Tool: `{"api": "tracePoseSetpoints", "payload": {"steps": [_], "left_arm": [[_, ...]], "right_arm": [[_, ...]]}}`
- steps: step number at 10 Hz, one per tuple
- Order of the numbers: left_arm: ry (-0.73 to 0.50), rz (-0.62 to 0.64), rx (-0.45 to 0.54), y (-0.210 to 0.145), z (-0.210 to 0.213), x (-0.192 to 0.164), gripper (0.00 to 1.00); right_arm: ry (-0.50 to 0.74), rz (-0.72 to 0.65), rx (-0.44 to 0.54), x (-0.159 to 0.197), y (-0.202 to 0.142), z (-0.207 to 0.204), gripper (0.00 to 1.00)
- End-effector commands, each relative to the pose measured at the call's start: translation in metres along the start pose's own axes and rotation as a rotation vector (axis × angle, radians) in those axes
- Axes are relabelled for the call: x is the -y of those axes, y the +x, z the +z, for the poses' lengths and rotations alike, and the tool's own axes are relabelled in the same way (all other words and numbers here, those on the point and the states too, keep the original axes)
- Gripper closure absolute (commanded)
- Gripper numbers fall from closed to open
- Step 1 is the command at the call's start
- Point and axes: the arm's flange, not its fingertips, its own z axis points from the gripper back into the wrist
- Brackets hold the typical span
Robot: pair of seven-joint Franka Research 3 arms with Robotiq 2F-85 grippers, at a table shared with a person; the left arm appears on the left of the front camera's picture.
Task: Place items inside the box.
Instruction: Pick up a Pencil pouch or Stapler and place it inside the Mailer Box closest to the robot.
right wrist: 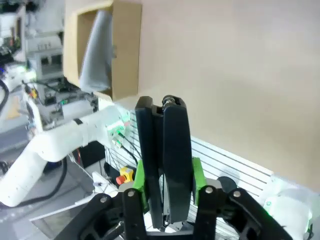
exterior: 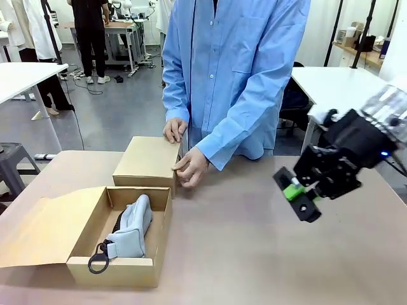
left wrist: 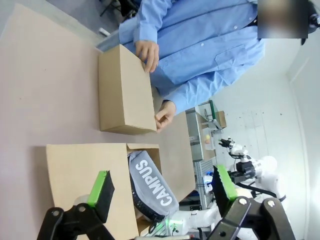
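Observation:
An open cardboard box [exterior: 121, 270] sits at the near left of the table, its flap spread to the left. Inside it lies a light blue pouch [exterior: 133, 225] with a black ring clip. My right gripper [exterior: 294, 189] hovers above the table's right side, shut on a black stapler [exterior: 310, 210]. In the right wrist view the stapler [right wrist: 162, 135] stands clamped between the green pads of that gripper [right wrist: 167, 177], with the box [right wrist: 127, 45] far off. My left gripper [left wrist: 162, 186] stands open off to the side, pointing nearly level toward the boxes.
A closed cardboard box [exterior: 147, 159] stands just behind the open one, and the person's hands [exterior: 191, 168] rest on its far and right edges. The person in a blue shirt stands at the far side. The tabletop between the boxes and my right gripper is bare.

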Motion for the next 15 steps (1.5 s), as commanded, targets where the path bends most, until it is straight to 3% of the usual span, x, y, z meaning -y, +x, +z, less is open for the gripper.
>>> {"api": "tracePoseSetpoints", "payload": {"steps": [1, 5, 8, 10, 15], "left_arm": [[-0.019, -0.016, 0.01, 0.001, -0.001, 0.001, 0.0], [-0.019, -0.016, 0.01, 0.001, -0.001, 0.001, 0.0], [-0.019, -0.016, 0.01, 0.001, -0.001, 0.001, 0.0], [-0.019, -0.016, 0.01, 0.001, -0.001, 0.001, 0.0], [-0.019, -0.016, 0.01, 0.001, -0.001, 0.001, 0.0]], "right_arm": [[-0.082, -0.102, 0.02, 0.0, -0.019, -0.01, 0.59], [-0.112, -0.038, -0.059, -0.033, 0.018, -0.028, 0.59], [-0.253, 0.02, -0.067, -0.114, 0.065, -0.073, 0.59], [-0.261, 0.085, -0.124, -0.16, 0.091, -0.119, 0.59], [-0.377, 0.208, -0.267, -0.228, 0.09, -0.214, 0.59]]}}
